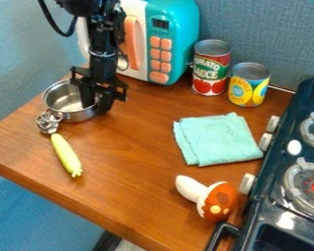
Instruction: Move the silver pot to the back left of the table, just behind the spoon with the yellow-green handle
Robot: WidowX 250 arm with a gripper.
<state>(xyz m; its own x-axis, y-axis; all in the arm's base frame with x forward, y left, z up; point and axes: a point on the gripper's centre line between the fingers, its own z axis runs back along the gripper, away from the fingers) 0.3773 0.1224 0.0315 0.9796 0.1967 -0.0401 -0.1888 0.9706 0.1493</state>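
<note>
The black gripper [97, 104] is in the upper left of the frame, at the right side of a small metal pot [78, 115]; whether it is clenched on the rim or released cannot be told. The pot sits on the wooden counter [130, 162], its handle toward the lower left, near a slim yellow-green toy [66, 154]. Behind and to the right stands a teal toy microwave [179, 34]

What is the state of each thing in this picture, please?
Gripper: pointing down, at the pot's right rim
Pot: upright, without lid
Cloth: folded, lying flat
Red can: upright, closed
Yellow can: upright, closed
Microwave: upright, door shut
Mushroom toy: lying on its side
Yellow toy: lying down
Stove: burners uncovered
</note>
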